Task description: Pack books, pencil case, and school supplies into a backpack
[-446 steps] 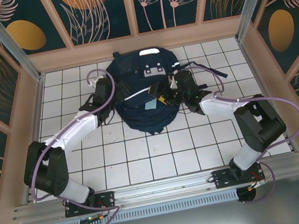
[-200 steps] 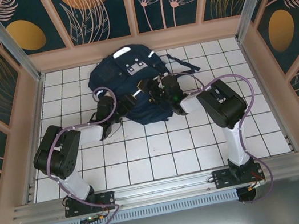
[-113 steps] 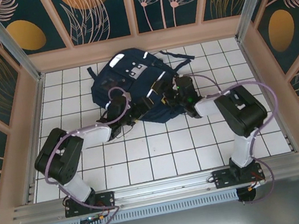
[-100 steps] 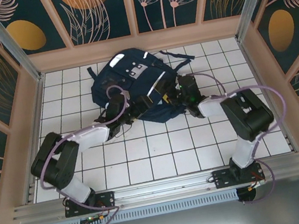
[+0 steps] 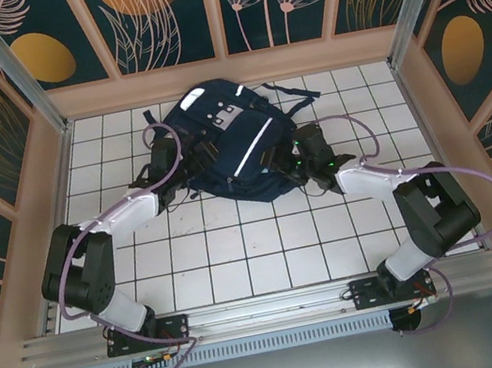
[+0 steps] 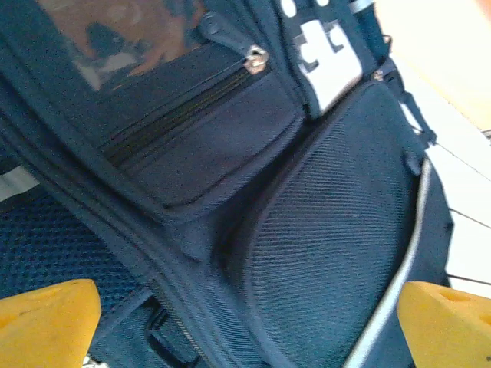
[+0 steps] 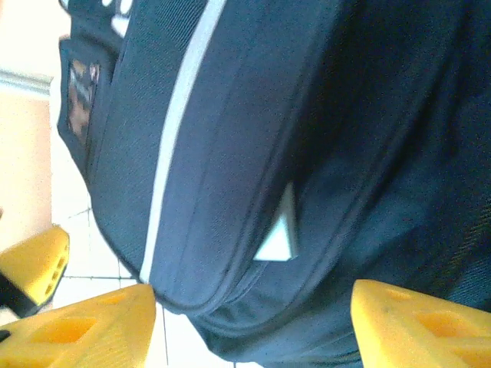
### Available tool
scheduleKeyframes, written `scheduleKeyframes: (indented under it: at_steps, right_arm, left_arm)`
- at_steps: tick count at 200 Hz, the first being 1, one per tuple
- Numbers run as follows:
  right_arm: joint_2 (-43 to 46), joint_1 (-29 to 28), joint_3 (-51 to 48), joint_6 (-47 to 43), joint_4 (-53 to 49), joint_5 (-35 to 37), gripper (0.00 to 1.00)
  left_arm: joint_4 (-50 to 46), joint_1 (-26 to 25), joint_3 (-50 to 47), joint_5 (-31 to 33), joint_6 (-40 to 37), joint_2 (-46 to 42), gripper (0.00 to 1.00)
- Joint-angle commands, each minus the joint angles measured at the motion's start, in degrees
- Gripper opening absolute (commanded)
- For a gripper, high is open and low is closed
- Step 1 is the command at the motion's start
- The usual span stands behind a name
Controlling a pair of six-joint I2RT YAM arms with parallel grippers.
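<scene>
Bright, even light overhead; wrist views soft, overexposed.
Beside the backpack (image 6: pixel 330 230) the desk (image 6: pixel 460 169) blows out white; close yellow fingers (image 6: pixel 46 322) are blurred.

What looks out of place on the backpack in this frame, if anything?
A small pale corner pokes out of a seam on the side of the backpack, seen from the right wrist. It looks like an item caught in the closure rather than fully inside; which item it is cannot be told.

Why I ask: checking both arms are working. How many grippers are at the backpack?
2. The left gripper is at the backpack's left side, the right gripper at its right side, both with jaws apart.
</scene>
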State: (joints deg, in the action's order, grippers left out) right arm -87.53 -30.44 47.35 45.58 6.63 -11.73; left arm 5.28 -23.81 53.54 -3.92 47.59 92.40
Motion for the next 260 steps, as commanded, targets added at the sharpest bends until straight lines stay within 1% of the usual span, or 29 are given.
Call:
scheduleKeyframes:
  at_steps: [1,14,32,39,51,56,68,73,78,99,118,142,155,180,196,207,229,248,260]
  right_arm:
    - [1.1,-4.9,4.6,-5.6,-7.6,3.2,0.66]
    - [0.0,-7.0,6.3,-6.3,-8.7,2.9,0.64]
    - [-2.7,-10.3,8.7,-4.9,-9.5,2.9,0.64]
    - [-3.9,-11.6,9.7,-3.9,-9.3,3.4,0.62]
    - [-6.6,-13.6,11.6,-2.8,-8.8,3.9,0.58]
    - [-7.8,-14.4,12.7,-2.4,-9.0,4.5,0.56]
    - [-10.9,-15.7,15.0,-1.8,-9.4,6.5,0.53]
    - [-12.1,-16.1,16.0,-1.7,-9.3,7.1,0.5]
    - [-13.1,-16.5,17.0,-1.5,-9.4,8.2,0.48]
    - [-17.3,-17.4,21.7,-2.3,-11.8,14.3,0.41]
    - [-20.0,-17.4,25.5,-3.6,-14.9,18.6,0.37]
    - [-22.1,-17.6,26.8,-3.8,-16.6,21.2,0.37]
    - [-23.0,-17.6,27.1,-3.5,-17.4,22.5,0.37]
    - [-24.7,-17.8,28.6,-3.0,-17.9,24.7,0.37]
    - [-25.5,-18.1,30.6,-3.5,-20.3,25.6,0.37]
    - [-24.7,-18.3,30.9,-4.2,-21.2,25.5,0.37]
    - [-20.4,-18.0,28.7,-5.3,-22.3,22.3,0.38]
    - [-14.5,-16.4,24.0,-5.3,-22.2,20.1,0.44]
    - [-10.7,-14.2,21.0,-6.3,-20.2,16.9,0.49]
  left_arm:
    - [-1.9,0.4,1.2,0.6,-2.1,2.2,0.99]
    - [-1.5,0.6,1.6,0.7,-2.1,3.7,0.99]
    - [-1.0,0.9,1.8,1.1,-2.5,5.5,0.99]
    - [-0.7,1.0,1.8,0.9,-2.9,7.8,0.98]
    - [0.8,1.0,1.8,-0.4,-3.5,9.7,0.89]
    - [1.2,1.1,3.3,-1.3,-3.2,10.7,0.84]
    - [3.3,1.1,2.7,-4.3,-2.6,12.1,0.71]
    - [4.4,1.1,2.5,-5.4,-2.0,12.2,0.68]
    - [5.7,1.1,0.3,-6.0,-1.3,12.3,0.67]
    - [11.4,1.1,-4.4,-8.3,1.5,11.4,0.65]
    - [15.8,1.1,-7.4,-11.5,3.8,11.5,0.64]
    - [18.4,1.1,-9.0,-14.5,5.4,12.2,0.64]
    - [19.7,1.1,-9.7,-15.9,6.3,12.4,0.66]
    - [20.6,1.1,-9.9,-17.0,7.0,12.2,0.68]
    - [20.9,1.1,-9.9,-17.2,7.3,11.6,0.69]
    - [20.6,1.1,-9.8,-17.0,7.3,11.5,0.7]
    - [20.0,1.1,-9.0,-16.7,7.1,12.3,0.72]
    - [20.3,1.1,-8.4,-17.3,7.5,13.0,0.72]
    - [20.2,1.1,-8.3,-17.7,7.6,13.2,0.73]
